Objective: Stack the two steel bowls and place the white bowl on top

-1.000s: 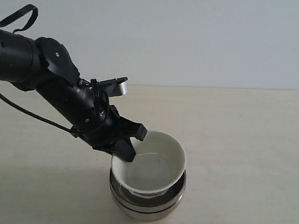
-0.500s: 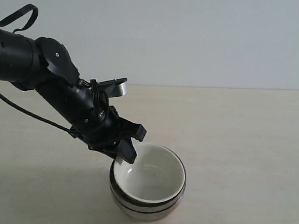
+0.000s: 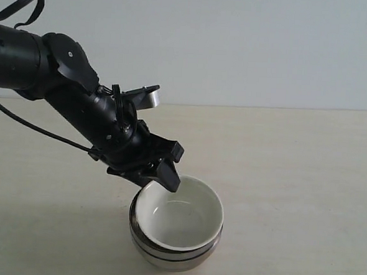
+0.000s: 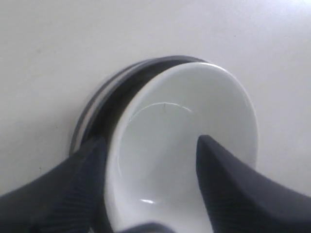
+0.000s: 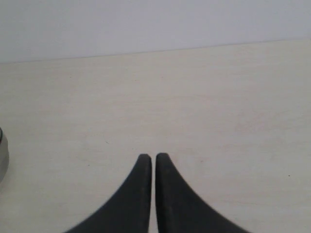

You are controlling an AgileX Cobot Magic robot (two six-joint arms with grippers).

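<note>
The pale surface carries one stack, near and a little left of centre. The left arm reaches down to it from the far left. The steel bowls are nested one inside the other, and the white bowl sits inside the upper one with its rim just above the steel rim. The stack therefore appears complete, and the step in hand is judged to be the release and retreat. The left hand is open and grips nothing. Its fingers straddle the far-left rim of the white bowl, one inside the bowl and one outside the rim. In the left wrist view the white bowl sits off-centre, with a dark gap on one side. Keep the jaws spread wide and lift straight up along the rim until both tips are above it, then move away. A sideways pull could catch the rim and tip or drag the stack. The right hand is closed and empty over bare surface, and is not needed.
</note>
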